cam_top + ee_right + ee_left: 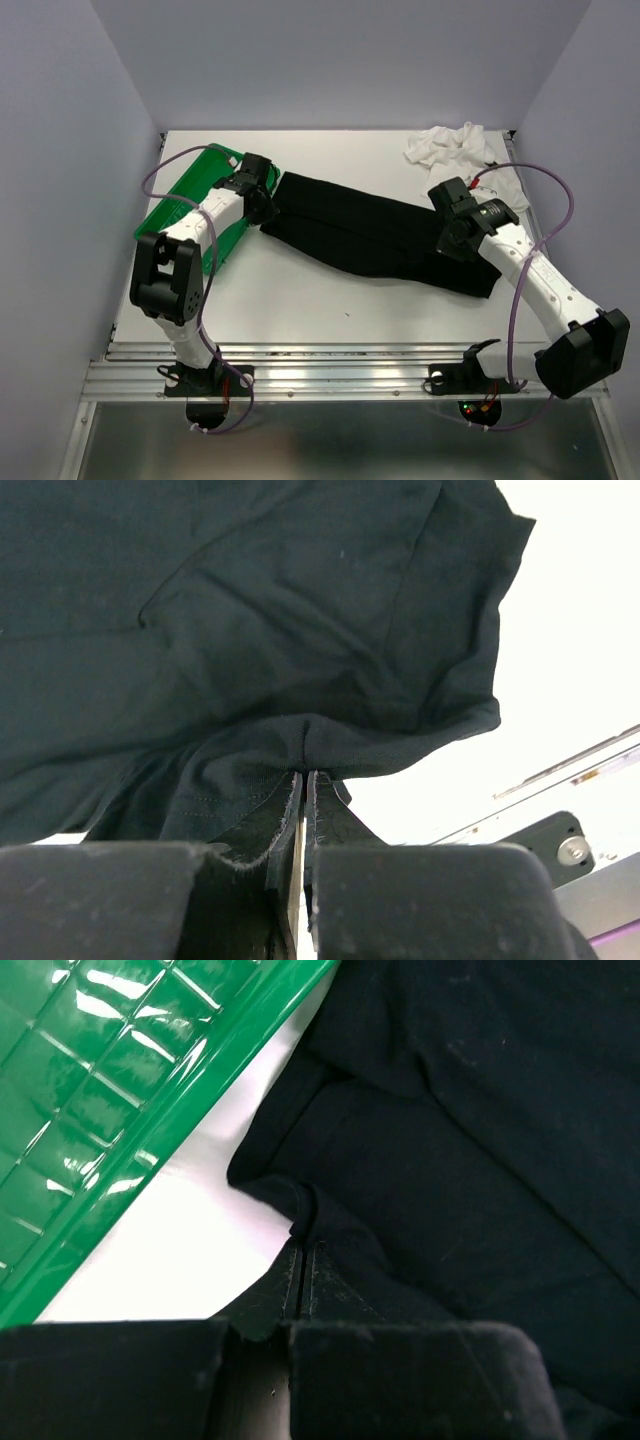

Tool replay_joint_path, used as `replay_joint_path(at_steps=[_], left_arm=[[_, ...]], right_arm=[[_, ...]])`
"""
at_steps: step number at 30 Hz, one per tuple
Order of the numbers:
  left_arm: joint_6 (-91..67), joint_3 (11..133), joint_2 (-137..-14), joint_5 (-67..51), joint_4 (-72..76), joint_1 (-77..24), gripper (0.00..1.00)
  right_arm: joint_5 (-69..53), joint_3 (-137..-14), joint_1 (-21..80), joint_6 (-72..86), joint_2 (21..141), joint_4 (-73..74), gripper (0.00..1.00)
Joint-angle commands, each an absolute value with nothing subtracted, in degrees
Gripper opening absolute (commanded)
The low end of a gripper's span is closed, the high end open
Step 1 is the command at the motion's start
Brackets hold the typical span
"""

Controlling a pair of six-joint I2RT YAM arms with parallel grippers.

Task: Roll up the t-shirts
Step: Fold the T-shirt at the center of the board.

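The black t-shirt (370,232) lies folded into a long strip across the middle of the table, running from upper left to lower right. My left gripper (262,205) is shut on its left end, beside the green tray; the pinched hem shows in the left wrist view (305,1222). My right gripper (452,240) is shut on its right end, and the right wrist view shows the cloth (300,630) bunched at the fingertips (304,772). The white t-shirt (455,148) lies crumpled at the back right corner.
The green plastic tray (178,198) sits at the left, partly under my left arm, its rim close to the shirt's end (150,1130). Purple walls close in the table on three sides. Metal rails run along the near edge (340,375).
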State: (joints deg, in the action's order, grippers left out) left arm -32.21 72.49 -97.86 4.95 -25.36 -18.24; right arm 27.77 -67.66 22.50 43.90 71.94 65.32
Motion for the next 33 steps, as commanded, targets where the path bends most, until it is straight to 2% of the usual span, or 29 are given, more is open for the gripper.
replay_joint_path(at_steps=[1,21,23,24,25,26,27,28,29,30,31,32,33], left_arm=[[-30.68,78.21,-100.44,5.36,-26.98,-17.93,0.00],[-29.27,88.24,-112.94,3.96,-26.98,-17.40,0.00],[-28.74,89.82,-114.08,3.43,-27.86,-17.40,0.09],[-28.65,91.04,-114.43,3.25,-28.21,-17.40,0.22],[-28.39,91.58,-114.87,3.25,-28.73,-17.40,0.31],[-28.30,92.02,-114.87,3.16,-29.26,-17.40,0.42],[-28.04,92.28,-114.70,3.25,-29.44,-17.40,0.61],[-27.86,92.72,-113.83,3.08,-29.70,-17.49,0.68],[-27.86,92.81,-113.30,3.08,-29.71,-17.49,0.76],[-27.51,92.81,-112.51,2.99,-29.45,-17.49,0.79],[-27.34,92.81,-110.93,2.90,-29.27,-17.58,0.82],[-27.07,92.81,-110.05,3.07,-29.18,-17.58,0.86],[-26.64,92.81,-109.17,3.25,-28.92,-17.75,0.86]], right_arm=[[33.48,-71.54,21.71,41.40,74.17,61.70,0.01],[33.31,-75.40,15.12,31.82,87.71,49.14,0.01],[32.44,-76.20,13.63,30.77,90.33,47.38,0.01],[32.34,-77.16,13.62,29.89,91.31,46.76,0.01],[32.26,-77.52,12.84,29.62,92.28,45.71,0.05],[32.08,-77.95,12.31,29.18,94.29,45.18,0.19],[31.99,-78.48,11.26,28.92,95.26,44.91,0.23],[31.91,-79.44,10.64,28.66,96.67,44.83,0.30],[31.64,-79.80,10.11,28.57,96.68,44.82,0.30],[31.21,-79.98,9.59,28.48,97.20,44.82,0.39],[30.51,-80.07,9.06,28.30,96.95,44.82,0.40],[30.24,-79.81,9.05,28.30,96.42,44.74,0.46],[29.97,-79.46,9.05,28.39,95.11,44.74,0.46]])
